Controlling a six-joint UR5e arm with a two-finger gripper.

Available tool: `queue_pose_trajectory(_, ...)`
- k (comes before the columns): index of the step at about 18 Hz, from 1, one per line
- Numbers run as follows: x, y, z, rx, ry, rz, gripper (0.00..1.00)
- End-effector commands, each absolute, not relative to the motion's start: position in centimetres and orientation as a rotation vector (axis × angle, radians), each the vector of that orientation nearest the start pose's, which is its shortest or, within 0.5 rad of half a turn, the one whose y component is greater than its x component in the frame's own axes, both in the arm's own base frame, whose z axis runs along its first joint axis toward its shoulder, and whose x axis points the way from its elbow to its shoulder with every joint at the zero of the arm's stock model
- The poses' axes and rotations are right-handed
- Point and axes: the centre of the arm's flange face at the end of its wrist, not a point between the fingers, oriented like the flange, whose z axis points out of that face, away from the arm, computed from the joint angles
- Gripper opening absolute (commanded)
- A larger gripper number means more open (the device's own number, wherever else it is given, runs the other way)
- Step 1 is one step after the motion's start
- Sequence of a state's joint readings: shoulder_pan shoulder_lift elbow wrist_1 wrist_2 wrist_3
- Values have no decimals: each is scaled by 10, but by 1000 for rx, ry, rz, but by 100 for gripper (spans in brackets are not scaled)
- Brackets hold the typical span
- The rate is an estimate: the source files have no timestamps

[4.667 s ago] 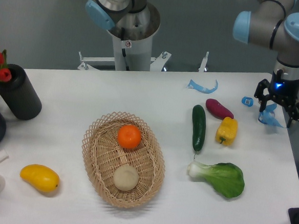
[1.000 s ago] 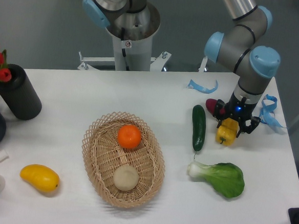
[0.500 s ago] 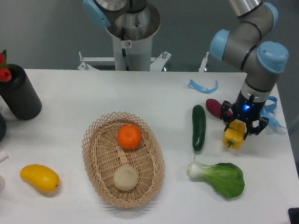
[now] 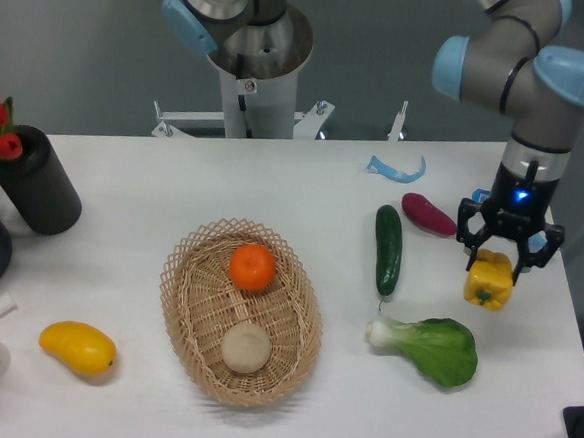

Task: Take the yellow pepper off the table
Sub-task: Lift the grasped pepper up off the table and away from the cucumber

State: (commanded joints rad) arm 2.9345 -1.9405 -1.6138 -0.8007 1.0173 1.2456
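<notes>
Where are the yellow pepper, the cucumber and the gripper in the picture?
yellow pepper [image 4: 490,281]: fixed camera view, on its yellow body.
cucumber [image 4: 387,249]: fixed camera view, mid-length.
gripper [image 4: 506,256]: fixed camera view, midway between its fingertips.

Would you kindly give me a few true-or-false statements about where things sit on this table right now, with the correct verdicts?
1. The gripper is closed on the yellow pepper. True.
2. The wicker basket holds an orange and a pale round item. True.
3. The cucumber lies inside the basket. False: it lies on the table, to the right of the basket.
4. The bok choy lies left of the basket. False: it is to the right of it, below the cucumber in the picture.
5. The yellow mango-like fruit lies near the table's front left. True.
</notes>
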Motion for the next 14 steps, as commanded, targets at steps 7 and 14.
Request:
queue_pose_trajectory(7, -579, 327, 442, -2302, -151, 233, 41)
queue_pose_trajectory(14, -586, 331, 472, -2266, -227, 244, 41)
